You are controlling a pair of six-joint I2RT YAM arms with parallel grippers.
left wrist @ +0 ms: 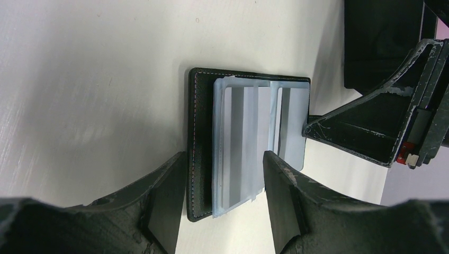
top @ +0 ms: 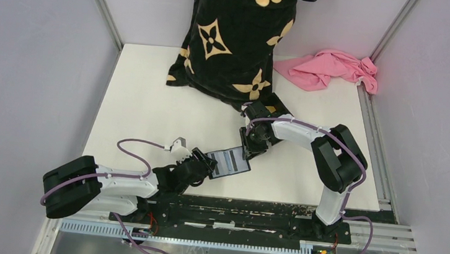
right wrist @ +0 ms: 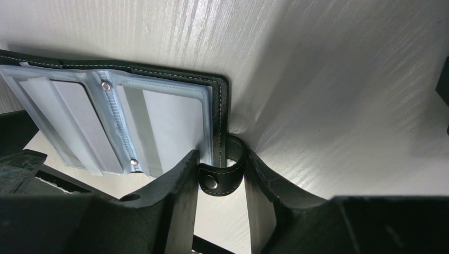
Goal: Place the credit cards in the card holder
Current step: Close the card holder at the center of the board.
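The card holder [top: 229, 163] lies open on the white table between my two grippers, its clear sleeves facing up. My left gripper [top: 201, 164] is open, and its fingers straddle the holder's near end [left wrist: 201, 132] in the left wrist view. The left finger is against the black cover and the right finger is at the sleeves' edge [left wrist: 238, 148]. My right gripper [top: 249, 148] is shut on the holder's snap strap [right wrist: 225, 177], which is bent into a loop between the fingers. Grey panels show inside the sleeves [right wrist: 169, 121]. I see no loose credit card.
A black cloth bag with tan flowers [top: 237, 35] stands at the back middle, close behind the right arm. A pink cloth [top: 331, 69] lies at the back right. Grey walls close in the table [top: 149, 113]. The black base rail [top: 233, 205] runs along the near edge.
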